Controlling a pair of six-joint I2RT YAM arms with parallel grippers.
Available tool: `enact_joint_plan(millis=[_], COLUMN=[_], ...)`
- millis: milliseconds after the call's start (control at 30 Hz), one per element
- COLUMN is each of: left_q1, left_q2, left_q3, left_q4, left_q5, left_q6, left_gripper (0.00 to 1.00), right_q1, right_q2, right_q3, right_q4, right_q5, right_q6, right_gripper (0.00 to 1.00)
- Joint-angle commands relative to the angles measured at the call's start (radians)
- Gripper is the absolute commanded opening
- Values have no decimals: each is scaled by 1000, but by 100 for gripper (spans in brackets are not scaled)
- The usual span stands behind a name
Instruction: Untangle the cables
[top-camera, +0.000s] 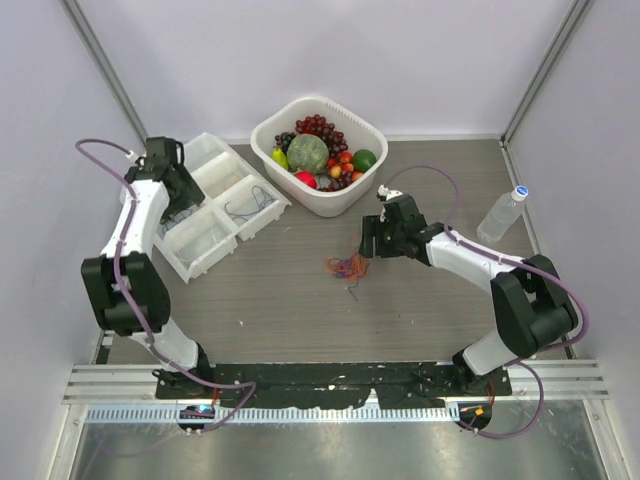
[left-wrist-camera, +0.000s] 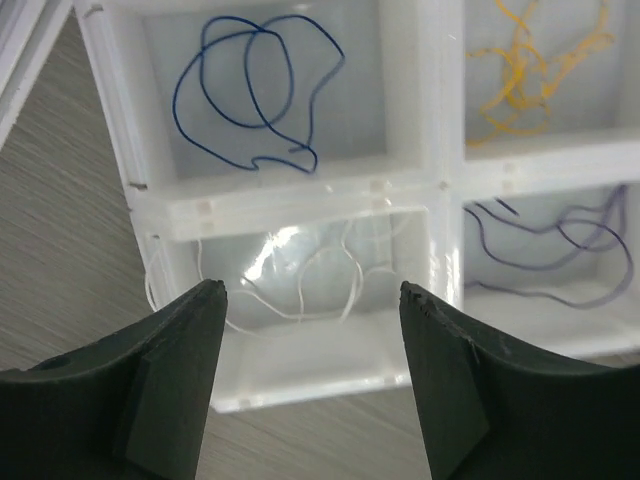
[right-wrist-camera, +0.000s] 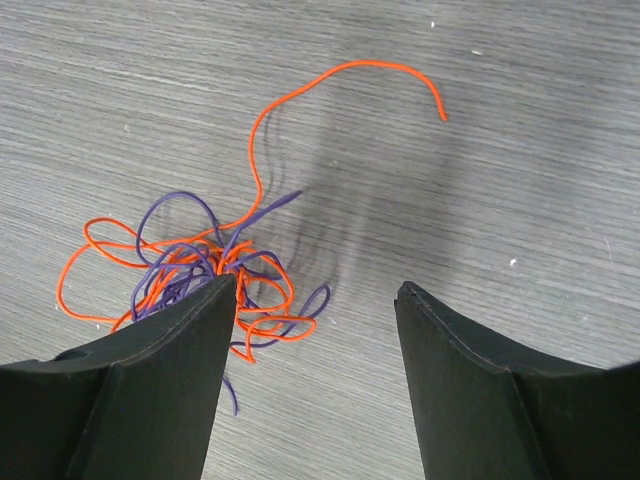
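Note:
A tangle of orange and purple cables (top-camera: 347, 266) lies on the table's middle; in the right wrist view the tangle (right-wrist-camera: 200, 265) sits by my left fingertip, one orange end (right-wrist-camera: 340, 75) curling away. My right gripper (right-wrist-camera: 315, 295) is open and empty just above it, also seen from the top (top-camera: 368, 240). My left gripper (left-wrist-camera: 312, 295) is open and empty above a white divided tray (left-wrist-camera: 420, 120). Its compartments hold a blue cable (left-wrist-camera: 255, 90), a yellow cable (left-wrist-camera: 530, 70), a purple cable (left-wrist-camera: 545, 250) and a white cable (left-wrist-camera: 300, 270).
The white tray (top-camera: 262, 221) stands at the back left. A white basket (top-camera: 372, 130) of fruit stands at the back middle. A plastic water bottle (top-camera: 500, 213) stands at the right, near the wall.

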Motion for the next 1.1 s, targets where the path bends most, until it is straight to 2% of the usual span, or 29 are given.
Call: enact_joint_plan(millis=[0, 100, 233, 333, 433, 600, 767, 900, 1067], left_q1=[-63, -172, -304, -454, -579, -737, -768, -768, -768], left_q2=[-148, -180, -221, -186, -114, 19, 147, 161, 191], left_q3=[-44, -78, -172, -167, -97, -40, 31, -11, -21], left_q4=[101, 126, 264, 294, 224, 147, 67, 84, 88], left_q5=[131, 274, 498, 568, 640, 663, 666, 645, 539], left_q6=[35, 78, 101, 166, 229, 328, 352, 366, 314], left_gripper=[72, 70, 67, 65, 60, 50, 54, 58, 57], right_q1=[-4, -4, -4, -4, -4, 22, 39, 39, 41], right_q2=[19, 36, 63, 62, 80, 103, 73, 66, 33], right_q3=[66, 51, 61, 69, 55, 34, 20, 0, -35], right_q4=[14, 51, 61, 62, 74, 113, 96, 97, 93], right_q5=[-37, -83, -96, -102, -137, -241, -211, -226, -228], right_q6=[0, 38, 45, 34, 49, 84, 61, 61, 68], right_gripper=[70, 70, 70, 70, 68, 60, 59, 59, 59])
